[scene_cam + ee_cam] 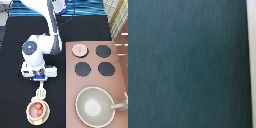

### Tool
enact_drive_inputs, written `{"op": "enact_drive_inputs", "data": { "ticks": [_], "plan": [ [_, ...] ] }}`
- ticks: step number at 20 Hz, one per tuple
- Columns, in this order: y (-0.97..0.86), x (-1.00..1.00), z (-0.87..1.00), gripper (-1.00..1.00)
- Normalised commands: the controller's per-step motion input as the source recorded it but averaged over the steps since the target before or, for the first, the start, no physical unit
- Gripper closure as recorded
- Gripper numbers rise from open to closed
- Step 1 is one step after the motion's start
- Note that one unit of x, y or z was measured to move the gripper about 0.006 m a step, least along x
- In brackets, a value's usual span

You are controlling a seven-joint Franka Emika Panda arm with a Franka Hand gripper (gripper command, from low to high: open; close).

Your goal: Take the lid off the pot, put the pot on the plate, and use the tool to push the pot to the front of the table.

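my gripper [41, 79] sits left of centre in the exterior view, over the black tabletop [15, 60], and the tool [41, 92] hangs straight down the frame from it. i read it as clamped on the handle end, since the slotted head points at the pot [36, 111] with nothing else holding it up. the head is just beside the pot's upper rim; i can't tell if it touches.

the pot stands on the plate [45, 118] at the lower left of the frame, cream edge showing round it, reddish contents uncovered. the lid [79, 49] lies on the upper-left burner of the stove [116, 85] at the right, well apart from the pot, so i judge the uncovering and the plating done.

tool, pot and plate line up toward the frame's bottom, which suits a push that way. the big pan [95, 106] sits lower right, clear of that line. the wrist view shows dark tabletop with a pale strip down its right edge.
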Motion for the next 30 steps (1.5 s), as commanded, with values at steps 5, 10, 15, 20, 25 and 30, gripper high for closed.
{"op": "enact_drive_inputs", "data": {
  "ticks": [5,10,15,20,25,30],
  "plan": [
    [-0.09,1.0,0.25,1.0],
    [0.01,0.79,0.41,1.0],
    [0.39,-0.65,0.59,1.0],
    [0.32,-0.8,0.61,1.0],
    [0.3,-0.78,0.58,1.0],
    [0.24,-0.77,0.51,1.0]
  ]
}}
